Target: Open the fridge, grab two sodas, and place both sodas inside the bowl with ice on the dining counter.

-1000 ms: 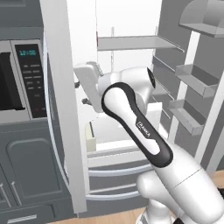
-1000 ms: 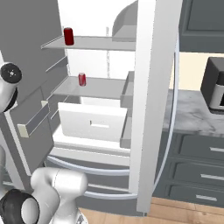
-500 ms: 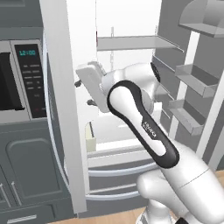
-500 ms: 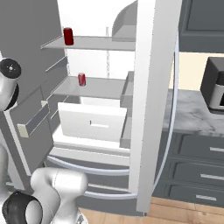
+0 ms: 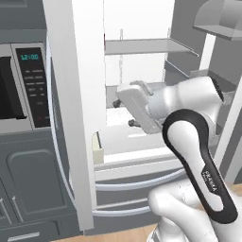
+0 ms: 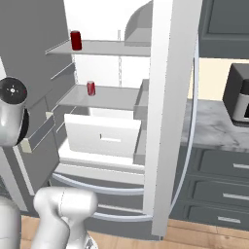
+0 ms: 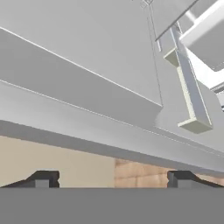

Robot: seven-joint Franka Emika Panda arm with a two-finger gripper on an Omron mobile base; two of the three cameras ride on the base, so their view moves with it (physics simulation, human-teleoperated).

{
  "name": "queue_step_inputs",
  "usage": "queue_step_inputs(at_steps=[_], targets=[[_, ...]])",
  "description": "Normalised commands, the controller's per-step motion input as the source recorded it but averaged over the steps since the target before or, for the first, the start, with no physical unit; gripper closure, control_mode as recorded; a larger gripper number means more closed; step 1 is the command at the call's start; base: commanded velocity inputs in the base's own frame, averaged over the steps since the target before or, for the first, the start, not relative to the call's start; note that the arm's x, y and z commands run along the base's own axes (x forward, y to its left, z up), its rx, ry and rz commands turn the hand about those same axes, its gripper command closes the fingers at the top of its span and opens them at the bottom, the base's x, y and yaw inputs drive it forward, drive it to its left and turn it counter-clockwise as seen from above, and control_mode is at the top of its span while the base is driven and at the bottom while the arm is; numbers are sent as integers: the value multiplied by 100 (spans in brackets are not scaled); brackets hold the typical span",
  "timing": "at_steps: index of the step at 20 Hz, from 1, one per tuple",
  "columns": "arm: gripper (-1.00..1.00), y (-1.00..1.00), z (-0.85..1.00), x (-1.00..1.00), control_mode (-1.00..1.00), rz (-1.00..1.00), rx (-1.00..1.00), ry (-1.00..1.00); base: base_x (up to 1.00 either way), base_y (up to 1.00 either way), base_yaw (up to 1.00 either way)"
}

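Observation:
The fridge (image 6: 170, 97) stands with both doors swung wide, showing its white shelved inside. One red soda (image 6: 76, 40) stands on the upper shelf and a second soda (image 6: 91, 88) on the shelf below, above a white drawer (image 6: 102, 138). My gripper (image 5: 124, 113) hovers in front of the opening, just right of the left door's (image 5: 71, 142) inner edge, pointing left. In the hand view the gripper (image 7: 113, 179) is open, its fingertips (image 7: 43, 178) far apart with nothing between them, facing the door's edge and the wood floor. The bowl and the dining counter are out of view.
A grey wall oven with a black digital panel (image 5: 28, 85) sits left of the fridge. Door bins (image 5: 222, 19) line the right door. A dark appliance (image 6: 238, 99) stands on a marble counter (image 6: 214, 126) over grey drawers to the right.
The jaws have stayed wide open. The hand has drawn right, away from the left door's edge, toward the middle of the opening. The cans have not moved.

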Motion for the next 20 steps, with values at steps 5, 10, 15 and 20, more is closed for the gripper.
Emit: queue_step_inputs(at_steps=[5,10,15,20], targets=[[-100,-76,0,-62,-100,-1,-23,0,0,0,0],[-100,-69,0,-48,-100,-1,-35,4,0,0,0],[-100,-68,-14,-43,-100,0,-43,-1,0,0,0],[-100,-64,-40,-16,-100,0,-44,-7,0,0,0]])
